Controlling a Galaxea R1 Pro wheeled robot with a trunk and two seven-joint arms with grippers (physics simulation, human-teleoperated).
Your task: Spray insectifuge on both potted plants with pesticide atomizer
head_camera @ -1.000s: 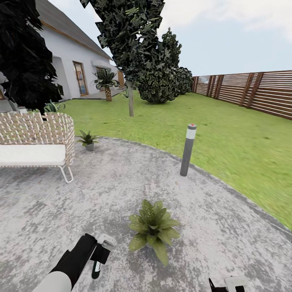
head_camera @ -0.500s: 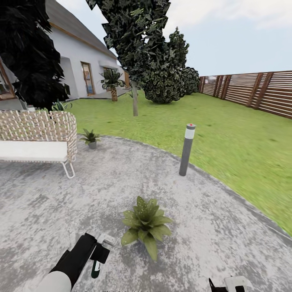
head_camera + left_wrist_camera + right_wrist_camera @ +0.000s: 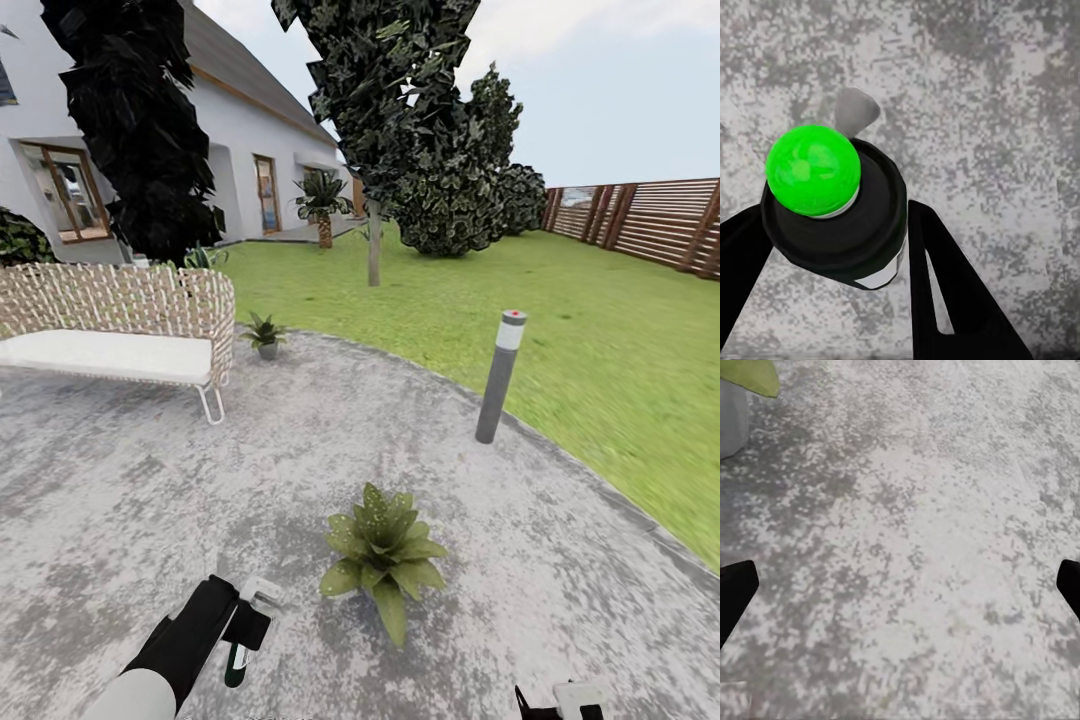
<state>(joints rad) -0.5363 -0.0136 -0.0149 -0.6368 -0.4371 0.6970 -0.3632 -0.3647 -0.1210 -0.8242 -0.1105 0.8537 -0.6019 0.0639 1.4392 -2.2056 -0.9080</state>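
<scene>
Now the view has swung left: the near plant [image 3: 383,553] sits at twelve o'clock, the far plant [image 3: 264,333] at eleven. The left end effector [image 3: 245,622] stays clamped on the atomizer [image 3: 832,206]; the right end effector [image 3: 900,589] is apart, so spraying looks imminent.

Open grey patio [image 3: 120,500] across the lower left and centre of the head view, bare paving free for passage. Blocked just below centre by a potted plant [image 3: 385,555], leaves spread wide, just right of the left gripper [image 3: 243,625] clamped on the pesticide atomizer [image 3: 238,660]. Right of centre, an upright grey bollard [image 3: 499,376] at the paving's edge. At middle left, a wicker bench [image 3: 120,325], with a second potted plant [image 3: 265,335] beside it. Clear lawn [image 3: 600,340] at right, closed off by a slatted fence [image 3: 650,220] at upper right. Tree trunk [image 3: 374,245] at upper centre.
</scene>
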